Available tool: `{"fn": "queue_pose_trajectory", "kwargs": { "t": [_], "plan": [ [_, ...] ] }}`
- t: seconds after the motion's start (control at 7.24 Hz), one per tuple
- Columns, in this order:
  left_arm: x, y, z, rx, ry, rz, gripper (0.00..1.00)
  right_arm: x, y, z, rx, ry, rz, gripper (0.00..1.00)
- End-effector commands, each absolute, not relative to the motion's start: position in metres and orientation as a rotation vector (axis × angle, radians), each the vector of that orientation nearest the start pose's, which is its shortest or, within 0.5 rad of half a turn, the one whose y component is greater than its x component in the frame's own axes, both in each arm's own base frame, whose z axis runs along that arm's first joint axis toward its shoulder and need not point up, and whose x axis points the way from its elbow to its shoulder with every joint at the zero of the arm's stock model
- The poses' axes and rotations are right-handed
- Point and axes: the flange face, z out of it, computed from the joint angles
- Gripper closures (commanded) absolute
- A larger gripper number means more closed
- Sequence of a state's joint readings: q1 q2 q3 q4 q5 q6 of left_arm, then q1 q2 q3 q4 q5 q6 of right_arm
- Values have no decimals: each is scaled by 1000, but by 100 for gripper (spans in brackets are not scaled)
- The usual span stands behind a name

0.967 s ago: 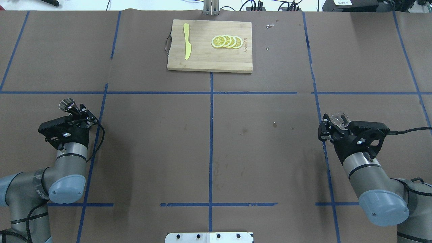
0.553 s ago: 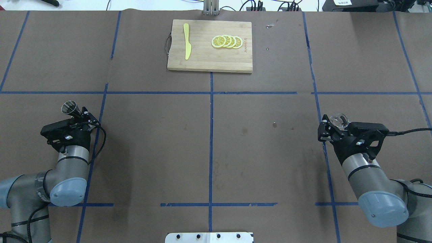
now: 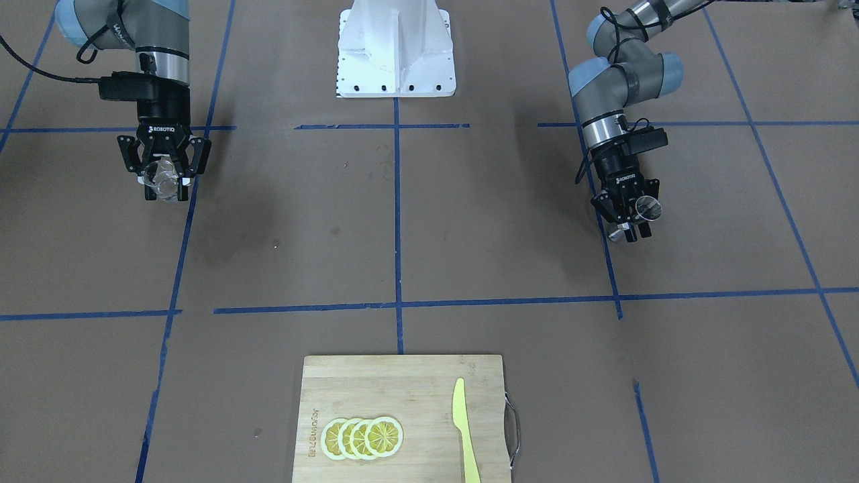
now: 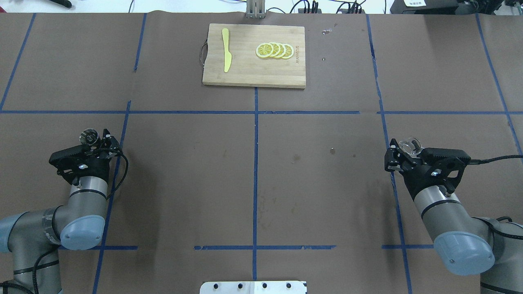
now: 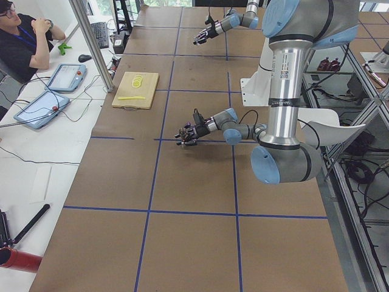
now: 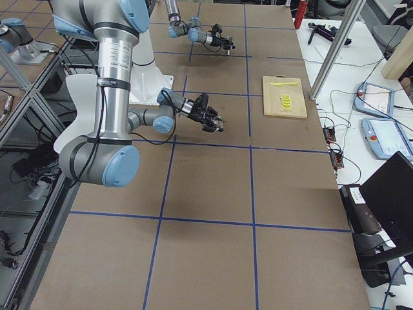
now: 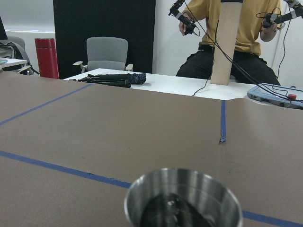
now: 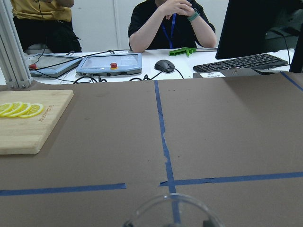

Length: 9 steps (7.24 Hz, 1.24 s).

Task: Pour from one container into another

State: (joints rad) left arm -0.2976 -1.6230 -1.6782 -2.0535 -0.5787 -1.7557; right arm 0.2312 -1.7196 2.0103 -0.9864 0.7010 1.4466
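Observation:
A small metal cup (image 4: pixel 89 136) with dark liquid in it (image 7: pixel 182 201) is held off the table at the left, my left gripper (image 4: pixel 98 143) opening around it. From the front the metal cup (image 3: pixel 648 208) sits between the left gripper's fingers. A clear glass (image 4: pixel 410 145) is held at the right, with my right gripper (image 4: pixel 402 154) shut on it. The front view shows the glass (image 3: pixel 161 176) between the right gripper's fingers (image 3: pixel 163 182). Only the glass rim (image 8: pixel 173 213) shows in the right wrist view. The two containers are far apart.
A wooden cutting board (image 4: pixel 245 73) lies at the far centre with lemon slices (image 4: pixel 274 50) and a yellow knife (image 4: pixel 226 50). Blue tape lines cross the brown table. The white robot base (image 4: pixel 253 287) is at the near edge. People sit beyond the far edge.
The metal cup in the left gripper has swung from a tilt away toward upright and drawn slightly nearer. The right arm has barely moved.

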Motion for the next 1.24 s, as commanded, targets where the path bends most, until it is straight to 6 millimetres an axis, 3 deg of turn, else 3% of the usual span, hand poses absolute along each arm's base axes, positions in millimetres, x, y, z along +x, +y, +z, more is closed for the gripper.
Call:
{"fn": "queue_pose_trajectory", "kwargs": {
  "t": [0.0,0.28,0.41,0.83,1.11],
  "plan": [
    [436,-360,505,1007,550,-746,0,-367,-302,435,948,-663,475,100],
    [436,-354,476,928,585,-659,0,-367,-301,436,960,-658,476,100],
    [438,-351,474,889,591,-620,0,-368,-299,438,972,-649,476,100],
    [433,-338,495,811,569,-539,0,-371,-295,438,982,-650,471,100],
    [402,-320,456,747,636,-442,0,-374,-292,442,993,-647,476,100]
  ]
}}
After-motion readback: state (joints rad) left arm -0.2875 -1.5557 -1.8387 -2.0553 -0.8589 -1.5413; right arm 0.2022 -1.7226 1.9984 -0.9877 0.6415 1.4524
